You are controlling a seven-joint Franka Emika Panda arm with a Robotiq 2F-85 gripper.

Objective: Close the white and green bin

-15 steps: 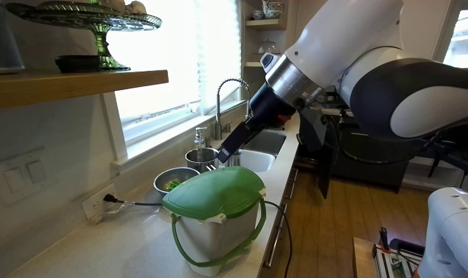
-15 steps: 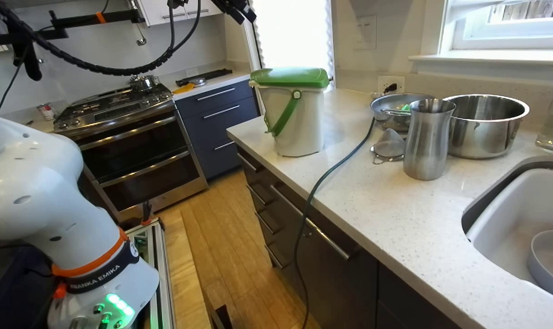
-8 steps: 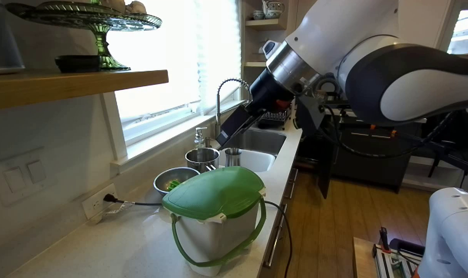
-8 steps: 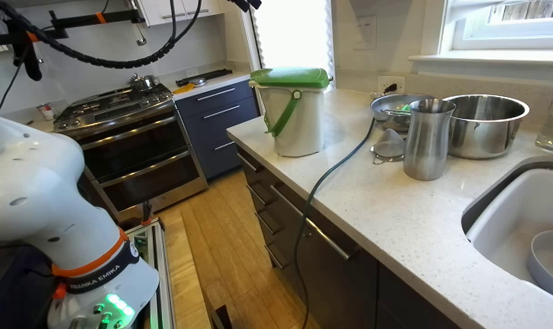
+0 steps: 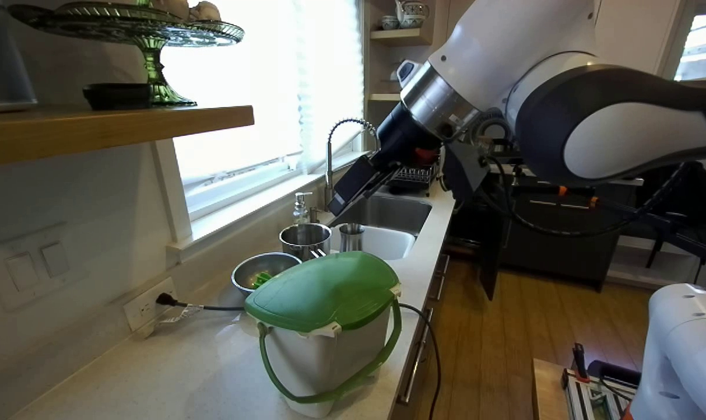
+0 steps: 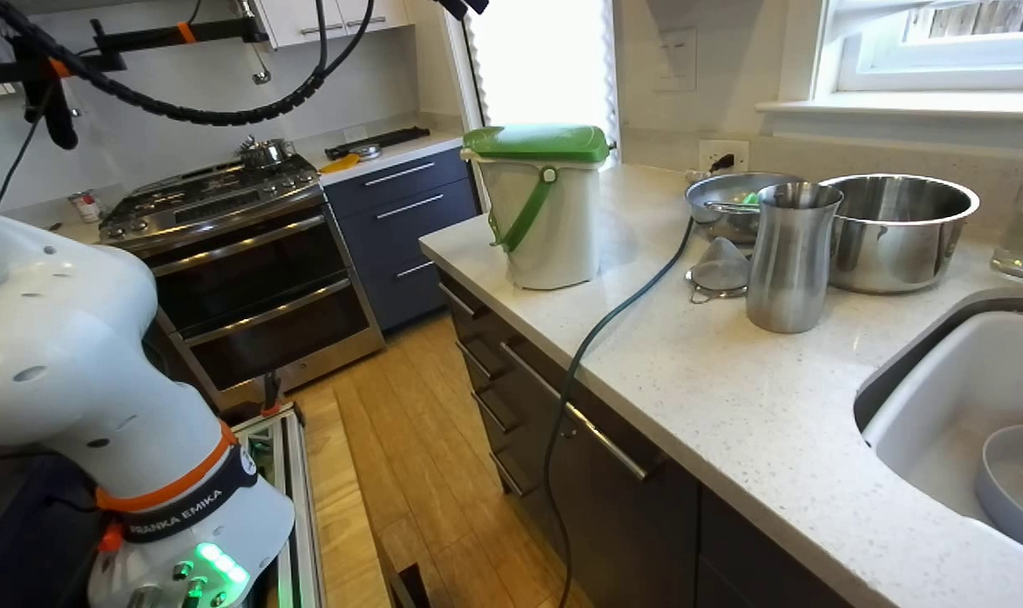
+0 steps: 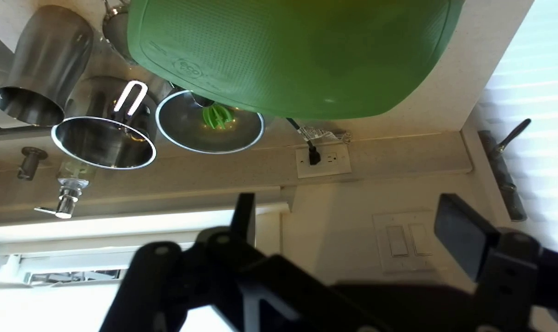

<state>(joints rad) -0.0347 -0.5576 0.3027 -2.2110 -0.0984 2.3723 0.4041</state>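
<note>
The white and green bin stands upright on the counter, with its white body (image 5: 306,356) and rounded green lid (image 5: 329,289) in view. In both exterior views the lid (image 6: 536,143) lies down across the top of the body (image 6: 545,224). Its green handle (image 5: 335,396) hangs down against the side. The lid (image 7: 297,60) also fills the top of the wrist view. My gripper (image 5: 336,207) is above and apart from the lid. In the wrist view the gripper (image 7: 348,203) has its fingers wide apart, with nothing between them.
A metal bowl (image 5: 250,268), a metal pot (image 6: 891,253) and a steel cup (image 6: 790,279) stand near the bin. A cord (image 6: 621,308) crosses the counter. The sink (image 5: 382,242) and faucet (image 5: 329,169) lie beyond. A wooden shelf (image 5: 125,131) juts from the wall.
My gripper has risen and drawn back from the lid, mostly in the first half second, then only slightly. The bin and its lid have not moved.
</note>
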